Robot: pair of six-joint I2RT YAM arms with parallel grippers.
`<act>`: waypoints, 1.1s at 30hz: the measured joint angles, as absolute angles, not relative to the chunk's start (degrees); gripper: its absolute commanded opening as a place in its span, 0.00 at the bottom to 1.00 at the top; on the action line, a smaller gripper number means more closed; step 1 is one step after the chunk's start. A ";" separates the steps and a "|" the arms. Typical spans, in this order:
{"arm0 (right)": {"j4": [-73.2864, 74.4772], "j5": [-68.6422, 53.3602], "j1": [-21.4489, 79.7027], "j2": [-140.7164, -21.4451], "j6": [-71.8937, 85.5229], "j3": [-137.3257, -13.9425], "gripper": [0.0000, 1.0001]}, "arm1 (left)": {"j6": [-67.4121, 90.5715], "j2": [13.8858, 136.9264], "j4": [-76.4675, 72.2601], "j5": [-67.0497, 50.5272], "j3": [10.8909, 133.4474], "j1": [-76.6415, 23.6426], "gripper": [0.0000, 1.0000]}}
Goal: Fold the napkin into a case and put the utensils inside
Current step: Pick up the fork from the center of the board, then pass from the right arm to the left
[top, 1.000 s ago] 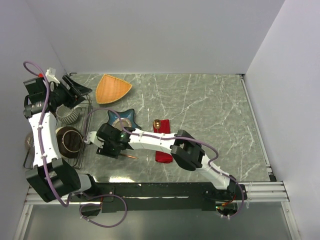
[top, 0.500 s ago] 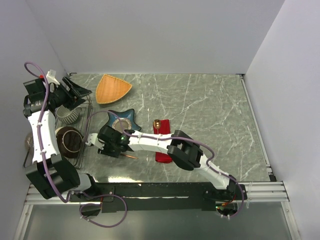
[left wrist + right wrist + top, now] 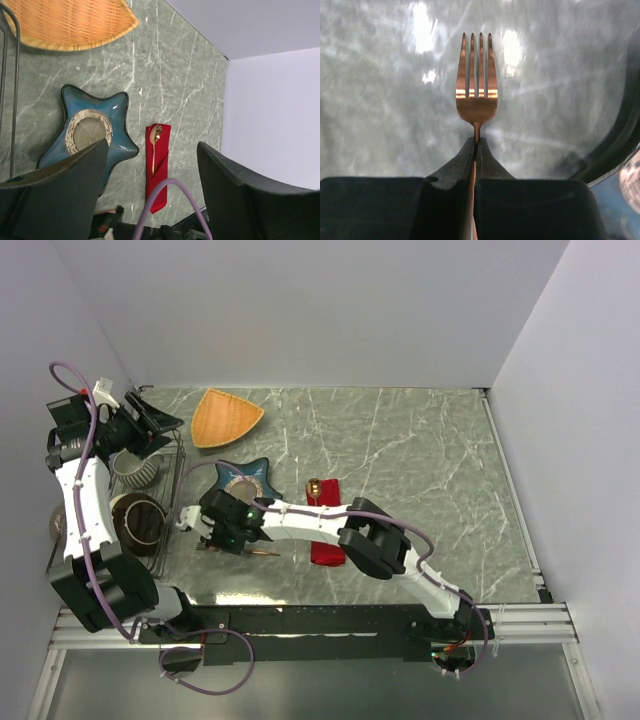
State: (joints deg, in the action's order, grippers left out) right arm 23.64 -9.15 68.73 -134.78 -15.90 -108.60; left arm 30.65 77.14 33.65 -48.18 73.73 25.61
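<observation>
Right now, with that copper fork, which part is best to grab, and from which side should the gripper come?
Probably the slim neck just behind the tines of the fork, approached from the handle end, tines pointing away. The neck is narrow enough for two fingers to pinch; the tined head is wide and flat. The right gripper is shut there.

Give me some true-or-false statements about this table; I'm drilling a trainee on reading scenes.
1. The right fingers are shut on the fork. True.
2. The left arm is gripping the red cloth. False: the left fingers stand open and empty, high above the table.
3. The fork's tines point away from the right fingers. True.
4. The spoon sits on the orange plate. False: the spoon lies along the napkin, beside the blue star dish.
</observation>
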 measured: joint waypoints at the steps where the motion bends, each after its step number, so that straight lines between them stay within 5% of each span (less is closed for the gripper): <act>1: 24.34 -10.17 68.38 -134.08 -15.22 -107.98 0.00 | 30.65 77.62 33.47 -48.40 74.06 25.61 0.78; 8: 27.22 -20.43 61.76 -122.08 -5.74 -102.10 0.00 | 32.95 79.31 25.69 -49.34 76.01 25.06 0.78; 20: 7.14 -45.80 28.05 -101.58 30.02 -101.73 0.00 | 43.48 77.25 2.50 -50.37 78.56 14.63 0.73; 27: -18.06 -60.69 23.83 -97.23 58.06 -89.43 0.00 | 43.16 77.08 -12.95 -56.34 76.93 0.03 0.75; 33: -29.39 -70.61 23.97 -91.31 70.57 -78.54 0.00 | 25.36 76.60 -14.92 -63.13 74.83 -4.82 0.71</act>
State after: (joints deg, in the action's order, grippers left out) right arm -29.39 -70.61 23.97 -91.31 70.57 -78.54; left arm 25.36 76.60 -14.92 -63.13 74.83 -4.82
